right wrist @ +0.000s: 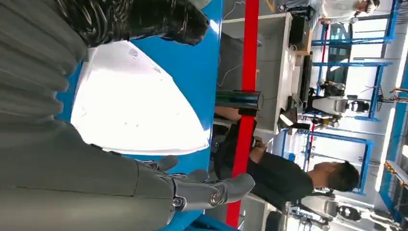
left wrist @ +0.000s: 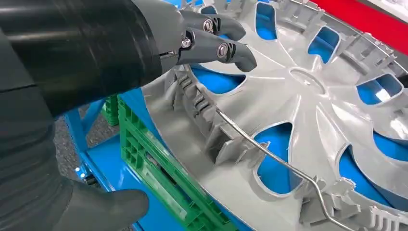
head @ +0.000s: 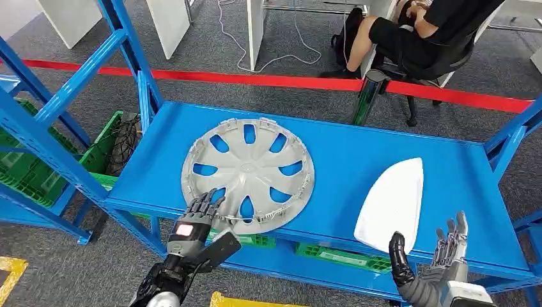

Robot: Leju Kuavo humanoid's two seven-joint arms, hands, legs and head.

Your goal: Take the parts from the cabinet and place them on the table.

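Round grey plastic wheel cover (head: 248, 174) lies flat on the blue metal shelf (head: 339, 153), directly ahead of the left robot hand (head: 199, 214), whose fingers overlap its near rim, nothing gripped; white curved plastic panel (head: 393, 199) lies just beyond the right robot hand (head: 434, 262), open and empty, the panel's long axis running away from it.

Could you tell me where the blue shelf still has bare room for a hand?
Bare shelf lies between the hubcap and the white panel, and along the back edge. The front is crowded: left hand at the hubcap's rim, right hand by the panel.
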